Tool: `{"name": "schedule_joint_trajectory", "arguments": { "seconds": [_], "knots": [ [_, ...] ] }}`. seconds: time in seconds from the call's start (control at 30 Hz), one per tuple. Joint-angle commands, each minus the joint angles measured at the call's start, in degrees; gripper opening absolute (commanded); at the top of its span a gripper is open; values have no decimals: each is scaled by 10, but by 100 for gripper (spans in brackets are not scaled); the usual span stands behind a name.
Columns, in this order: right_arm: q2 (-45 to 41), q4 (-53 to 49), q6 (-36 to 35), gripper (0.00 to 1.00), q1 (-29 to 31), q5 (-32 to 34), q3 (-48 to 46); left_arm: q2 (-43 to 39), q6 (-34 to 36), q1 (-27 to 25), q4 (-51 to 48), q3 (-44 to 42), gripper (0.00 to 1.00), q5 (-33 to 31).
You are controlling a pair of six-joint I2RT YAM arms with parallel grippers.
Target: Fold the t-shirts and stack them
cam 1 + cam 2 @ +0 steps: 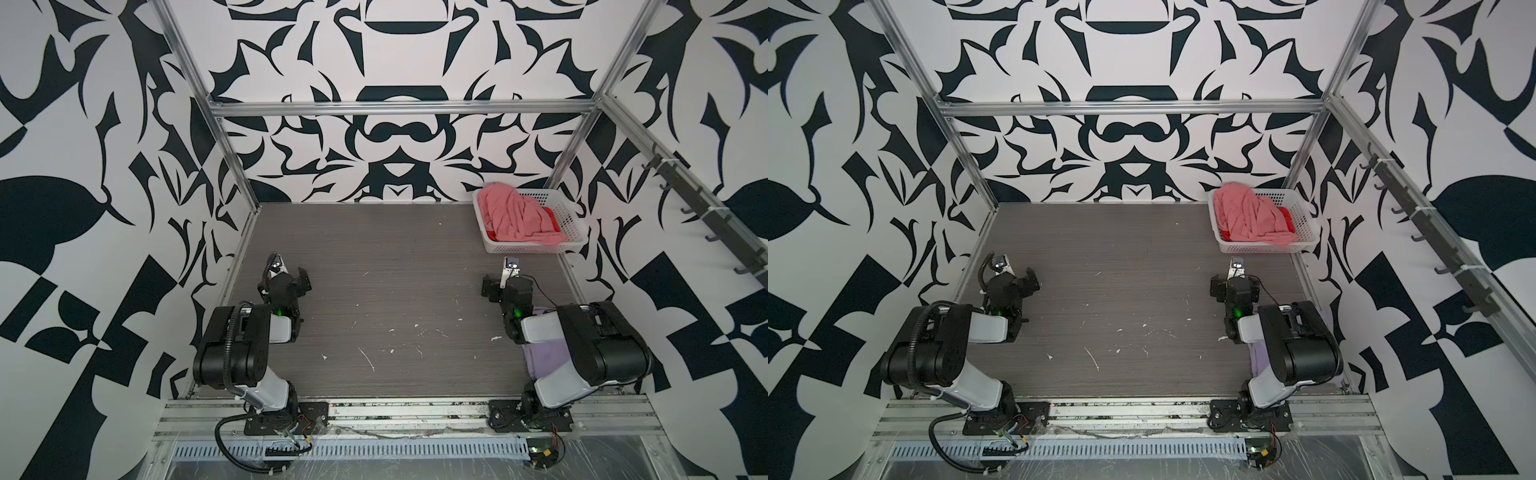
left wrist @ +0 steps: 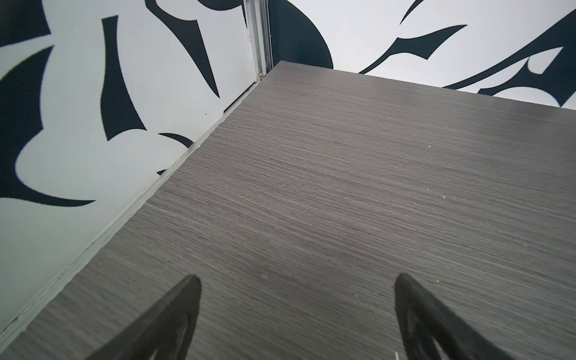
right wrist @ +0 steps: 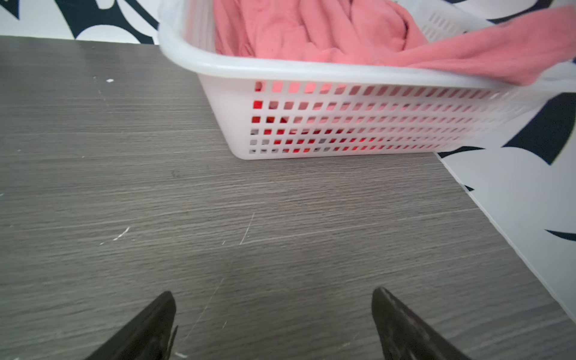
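A salmon-pink t-shirt (image 1: 515,218) (image 1: 1250,216) lies crumpled in the white basket (image 1: 528,248) (image 1: 1262,248) at the far right corner. One fold hangs over the basket rim (image 3: 311,67). Beneath it a red t-shirt (image 1: 550,216) (image 1: 1287,218) peeks out and shows through the basket's holes (image 3: 274,131). A lavender t-shirt (image 1: 544,357) (image 1: 1258,353) lies flat at the near right, mostly hidden under the right arm. My left gripper (image 2: 297,275) is open over bare table near the left wall. My right gripper (image 3: 272,290) is open and empty, a short way before the basket.
The grey wood-grain table (image 1: 395,291) carries white scuff marks. Patterned walls and aluminium frame posts close in the left, far and right sides. A rail of dark hooks (image 1: 706,216) runs along the right wall. The arm bases stand at the near edge.
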Motion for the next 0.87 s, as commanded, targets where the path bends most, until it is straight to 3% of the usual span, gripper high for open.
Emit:
{"name": "schedule_joint_trajectory", "arguments": {
  "seconds": [0.0, 0.83],
  "knots": [
    [-10, 9, -9, 100, 1, -13, 14, -5, -2, 2, 20, 0, 99, -2],
    [-9, 11, -9, 100, 2, -13, 14, -5, -9, 11, 9, 4, 99, 19]
  ]
}}
